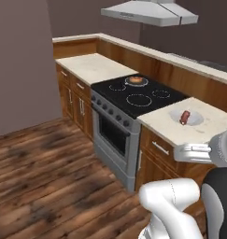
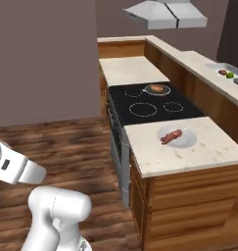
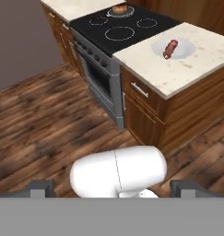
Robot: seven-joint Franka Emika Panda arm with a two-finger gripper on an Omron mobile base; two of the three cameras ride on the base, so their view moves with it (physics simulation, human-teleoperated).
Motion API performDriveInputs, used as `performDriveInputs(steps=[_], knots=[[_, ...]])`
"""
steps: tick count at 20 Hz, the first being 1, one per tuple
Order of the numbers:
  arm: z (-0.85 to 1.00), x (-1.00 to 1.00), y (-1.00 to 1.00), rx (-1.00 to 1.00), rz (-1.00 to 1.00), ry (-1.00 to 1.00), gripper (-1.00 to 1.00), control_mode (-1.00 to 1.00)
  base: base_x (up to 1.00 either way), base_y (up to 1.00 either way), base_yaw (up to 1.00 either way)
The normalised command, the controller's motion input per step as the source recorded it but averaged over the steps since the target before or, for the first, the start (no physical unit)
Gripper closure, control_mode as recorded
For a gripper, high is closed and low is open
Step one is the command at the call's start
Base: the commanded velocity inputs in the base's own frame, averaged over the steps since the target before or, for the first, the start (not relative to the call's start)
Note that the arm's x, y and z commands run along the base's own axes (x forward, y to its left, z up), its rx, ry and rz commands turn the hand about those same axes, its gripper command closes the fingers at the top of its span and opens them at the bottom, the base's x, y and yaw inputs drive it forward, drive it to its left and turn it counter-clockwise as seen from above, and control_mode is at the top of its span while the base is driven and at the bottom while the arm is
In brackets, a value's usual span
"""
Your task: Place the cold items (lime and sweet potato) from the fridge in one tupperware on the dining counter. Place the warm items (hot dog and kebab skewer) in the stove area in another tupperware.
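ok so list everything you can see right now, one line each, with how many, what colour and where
stove: one, black top, steel front, between two counters
pan: one, grey, back burner, brown food in it
plate: one, white, counter right of the stove
hot dog: one, reddish brown, on the plate
range hood: one, grey, above the stove
cabinets: wooden, under the counters
raised counter: one, pale, behind the stove, small red and green items at its far end
floor: dark wood
gripper: one, dark tips, open, above the floor
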Motion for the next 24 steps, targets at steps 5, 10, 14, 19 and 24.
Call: performDriveInputs(steps=[5, 10, 14, 19, 24], knots=[[0.00, 0.00, 0.00, 0.00, 0.00, 0.00, -1.00, 1.00, 0.43, 1.00, -0.64], [0.00, 0.00, 0.00, 0.00, 0.00, 0.00, -1.00, 1.00, 0.52, 1.00, -0.63], [0.00, 0.00, 0.00, 0.00, 0.00, 0.00, -1.00, 1.00, 0.55, 1.00, -0.60], [0.00, 0.00, 0.00, 0.00, 0.00, 0.00, -1.00, 1.00, 0.51, 1.00, -0.58], [0.00, 0.00, 0.00, 0.00, 0.00, 0.00, -1.00, 1.00, 0.48, 1.00, -0.57]])
